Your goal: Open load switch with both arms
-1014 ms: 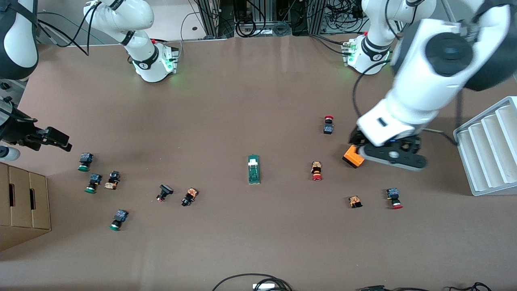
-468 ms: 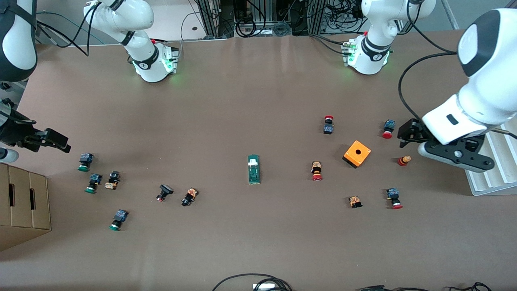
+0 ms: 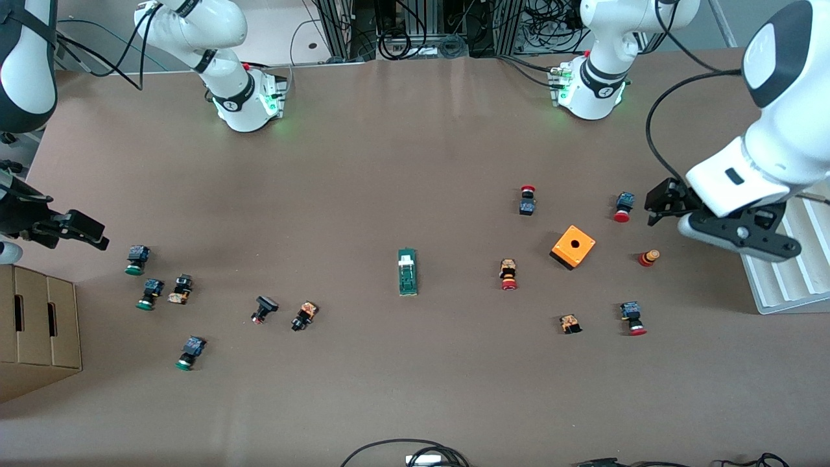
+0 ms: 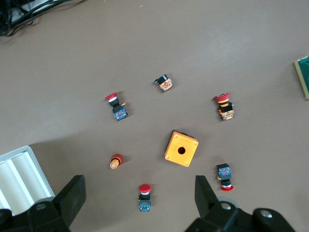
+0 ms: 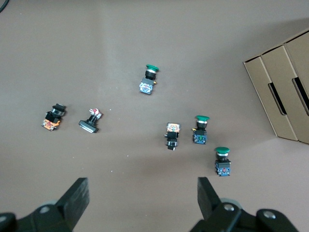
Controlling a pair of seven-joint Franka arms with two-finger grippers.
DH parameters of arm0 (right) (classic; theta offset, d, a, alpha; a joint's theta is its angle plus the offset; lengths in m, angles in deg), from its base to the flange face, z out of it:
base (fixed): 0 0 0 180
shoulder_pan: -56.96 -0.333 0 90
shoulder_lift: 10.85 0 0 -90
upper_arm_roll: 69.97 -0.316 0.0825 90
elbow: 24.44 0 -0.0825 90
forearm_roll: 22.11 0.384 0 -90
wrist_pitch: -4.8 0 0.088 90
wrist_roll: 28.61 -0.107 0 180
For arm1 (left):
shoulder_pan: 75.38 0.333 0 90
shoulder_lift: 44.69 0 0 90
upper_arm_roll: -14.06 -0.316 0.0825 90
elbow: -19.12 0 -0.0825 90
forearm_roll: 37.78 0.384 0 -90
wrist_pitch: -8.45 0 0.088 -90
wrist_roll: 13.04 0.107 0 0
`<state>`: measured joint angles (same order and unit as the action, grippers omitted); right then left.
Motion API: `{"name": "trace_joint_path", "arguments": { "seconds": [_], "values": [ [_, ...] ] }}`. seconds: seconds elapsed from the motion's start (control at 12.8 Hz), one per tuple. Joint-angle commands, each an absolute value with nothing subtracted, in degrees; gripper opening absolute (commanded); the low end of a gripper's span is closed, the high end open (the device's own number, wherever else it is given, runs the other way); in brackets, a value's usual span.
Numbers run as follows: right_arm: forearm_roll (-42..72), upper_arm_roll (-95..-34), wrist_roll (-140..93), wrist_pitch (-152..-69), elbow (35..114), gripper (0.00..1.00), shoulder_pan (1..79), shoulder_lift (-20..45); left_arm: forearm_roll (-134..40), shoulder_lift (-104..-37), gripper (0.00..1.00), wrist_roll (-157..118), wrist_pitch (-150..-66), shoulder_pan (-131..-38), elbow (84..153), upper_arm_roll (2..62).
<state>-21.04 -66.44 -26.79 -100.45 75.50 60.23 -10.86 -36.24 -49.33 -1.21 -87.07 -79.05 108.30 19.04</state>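
The load switch (image 3: 407, 272), a narrow green bar with a white block, lies flat in the middle of the table; only its end shows at the edge of the left wrist view (image 4: 303, 76). My left gripper (image 3: 666, 202) hangs open toward the left arm's end of the table, high above it, with nothing between its fingers. My right gripper (image 3: 81, 228) hangs open over bare table at the right arm's end, with nothing between its fingers (image 5: 72, 198). Both are well away from the switch.
An orange box with a hole (image 3: 573, 246) and several red-capped push-buttons lie between the switch and the left gripper. Green-capped and black buttons (image 3: 150, 293) lie near the right gripper. A white tray (image 3: 788, 259) and a cardboard box (image 3: 39, 324) stand at the table's two ends.
The left arm has swung off the orange box toward its own end of the table, still moving beside the white tray. The right gripper has drifted slightly outward. The switch has not moved.
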Motion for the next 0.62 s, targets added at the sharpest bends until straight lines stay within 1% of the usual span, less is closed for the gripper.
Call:
{"name": "trace_joint_path", "arguments": {
  "seconds": [0.0, 0.16, 0.31, 0.55],
  "values": [
    [-21.75, -66.72, -25.97, -100.41, 74.18, 1.00, 60.12, -10.24, -37.69, -42.49, 1.00, 0.58, -89.73, -75.56, 117.29, 19.68],
    [-21.75, -66.63, -25.89, -100.15, 74.18, 1.00, 60.21, -10.24, -37.69, -42.84, 1.00, 3.72, -89.47, -73.28, 117.12, 19.94],
    [-21.75, -66.63, -25.97, -100.06, 74.18, 1.00, 60.12, -10.32, -37.69, -43.19, 1.00, 6.74, -89.12, -73.36, 116.68, 19.77],
    [-21.75, -66.72, -25.89, -100.06, 74.26, 1.00, 60.21, -10.32, -37.69, -44.86, 1.00, 6.47, -86.65, -73.27, 114.04, 19.94]
  ]
}}
